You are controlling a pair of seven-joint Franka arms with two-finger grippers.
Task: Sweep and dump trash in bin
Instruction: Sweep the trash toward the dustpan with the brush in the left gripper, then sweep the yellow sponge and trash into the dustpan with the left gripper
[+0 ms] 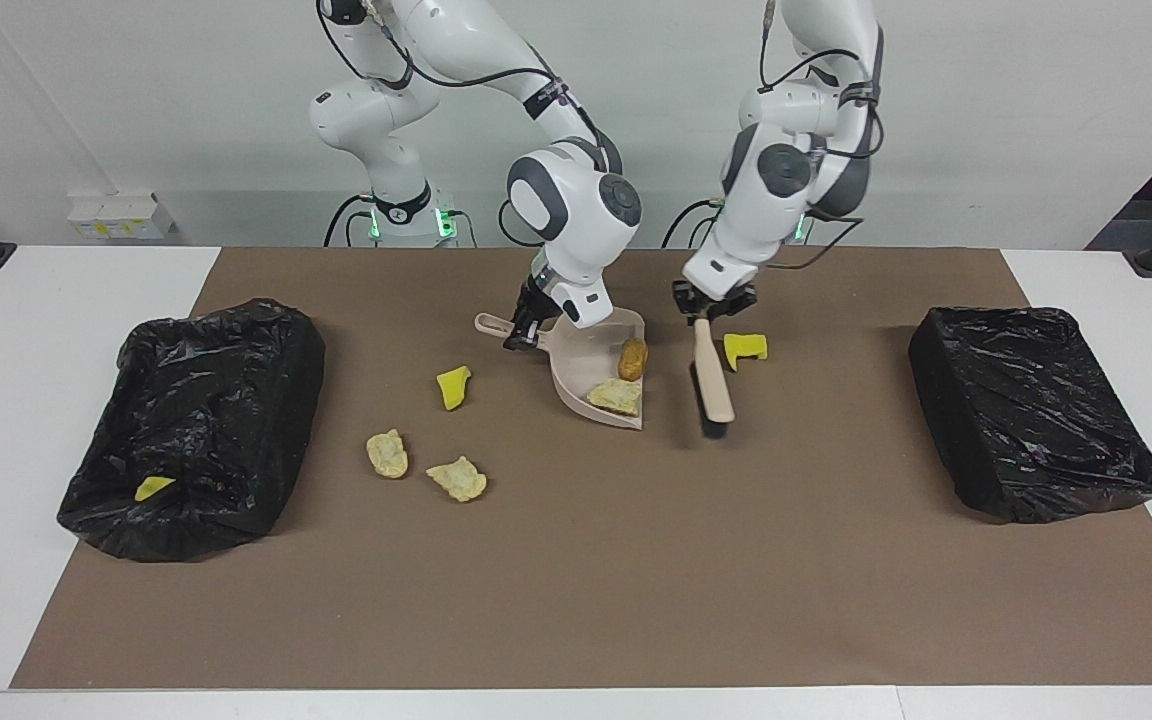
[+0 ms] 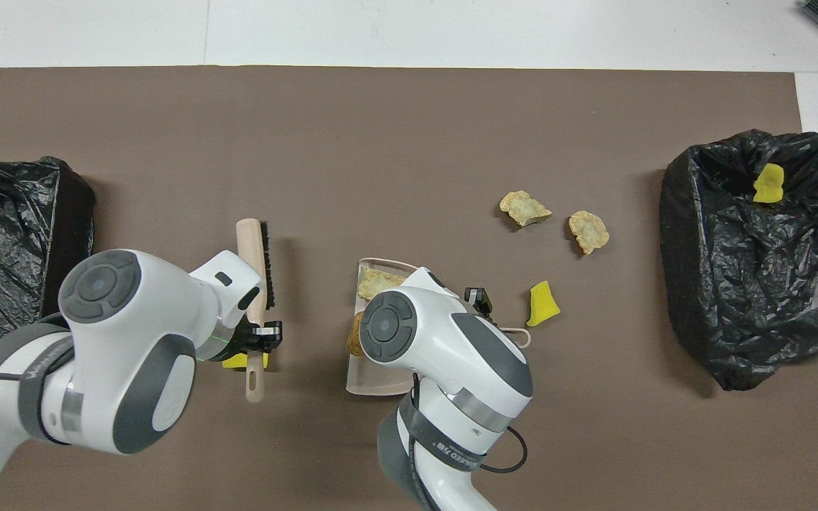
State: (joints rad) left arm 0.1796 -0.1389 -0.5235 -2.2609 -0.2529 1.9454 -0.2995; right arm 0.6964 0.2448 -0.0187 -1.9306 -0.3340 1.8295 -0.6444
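Right hand (image 1: 521,330) clamped on dustpan (image 1: 596,375) handle, left hand (image 1: 708,308) clamped on brush (image 1: 711,378) — nugget (image 1: 633,358) near the pan's 3 o'clock lip may roll off if tilted.

Lighting bright and even in both views, soft and from above. Shadows are short and diffuse: a faint dark smear lies on the brown mat (image 1: 576,560) beside the brush (image 1: 712,378), which looks slightly soft along its length, likely motion blur. The dustpan (image 1: 586,380) casts a thin shadow at its rim. Both black bin liners (image 1: 191,425) (image 1: 1036,410) carry scattered specular highlights on their creases. White arm shells show mild glare on top. The wall in the facing view grades slightly darker toward its upper corners. Focus is otherwise adequate; no edge distortion is obvious.
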